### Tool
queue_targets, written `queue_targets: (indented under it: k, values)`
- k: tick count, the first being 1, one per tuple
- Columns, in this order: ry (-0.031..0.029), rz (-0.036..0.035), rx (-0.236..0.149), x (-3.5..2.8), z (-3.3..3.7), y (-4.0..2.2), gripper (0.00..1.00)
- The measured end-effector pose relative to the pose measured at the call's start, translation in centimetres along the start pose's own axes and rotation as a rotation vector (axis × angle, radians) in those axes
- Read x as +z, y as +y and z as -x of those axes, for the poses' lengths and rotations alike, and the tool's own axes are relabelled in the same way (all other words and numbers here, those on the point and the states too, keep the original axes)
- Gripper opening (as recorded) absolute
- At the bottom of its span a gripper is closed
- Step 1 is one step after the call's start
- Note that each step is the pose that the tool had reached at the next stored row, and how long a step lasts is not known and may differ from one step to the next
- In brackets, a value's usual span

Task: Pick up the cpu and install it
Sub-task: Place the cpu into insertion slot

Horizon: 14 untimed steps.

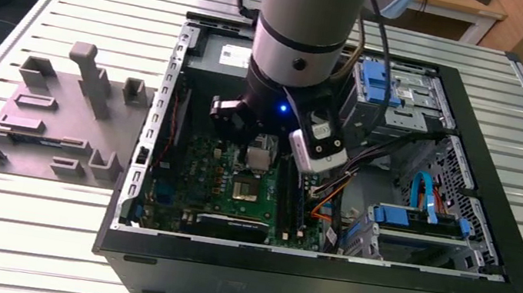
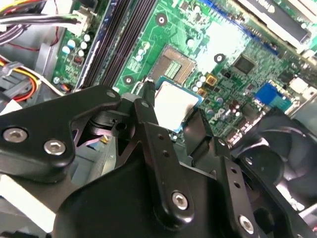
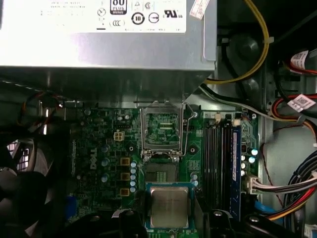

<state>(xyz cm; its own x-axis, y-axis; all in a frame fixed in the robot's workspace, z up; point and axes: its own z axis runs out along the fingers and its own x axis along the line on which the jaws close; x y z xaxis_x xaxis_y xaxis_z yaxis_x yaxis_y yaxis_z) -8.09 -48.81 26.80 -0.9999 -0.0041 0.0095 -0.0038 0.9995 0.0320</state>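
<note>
Exterior view: the arm [image 1: 304,36] reaches down into an open computer case [image 1: 495,251] lying on a slatted metal table [image 1: 20,235]. A grey tray of upright blocks [image 1: 47,122] sits beside the case at the exterior view's left.
Pincer: in the second wrist view the gripper [image 2: 174,110] has its black fingers [image 2: 147,101] pressed against opposite edges of the cpu [image 2: 173,99], pinching it.
Cpu: inside the case with its silver top up, held just above the green circuit board [image 2: 233,39], close beside the open socket [image 2: 173,62] and not seated.
Socket: in the first wrist view the socket [image 3: 161,173] is bare, and its hinged metal frame [image 3: 162,130] is swung back toward the power supply [image 3: 99,44]. The cpu [image 3: 168,206] hangs just short of it.
Risk, alignment: if the chip comes down shifted or turned against the socket's outline, it would probably ride on the rim and bend the fine contacts.
Risk, grip: the hold is on thin edges only, so a small tilt could let the chip slip onto the board.
Risk, crowding: the memory slots [image 3: 218,163] and bundled cables [image 3: 292,183] lie near, and a finger could catch them.
View differences: the second wrist view gives the finger contact and a fan [image 2: 277,158]. The first wrist view adds how chip, socket and frame line up. The exterior view supplies the tray and table.
</note>
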Motion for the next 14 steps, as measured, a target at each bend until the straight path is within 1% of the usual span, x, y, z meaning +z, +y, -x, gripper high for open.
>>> queue_targets:
  k: [3, 4, 14]
  values:
    - [0.0001, -0.0129, 0.000, 0.22, 0.01, -0.03, 0.47]
    - [0.0002, -0.0152, 0.000, 0.36, 0.01, -0.04, 0.47]
    - [0.0001, -0.0152, 0.000, 2.19, 0.02, -0.10, 0.47]
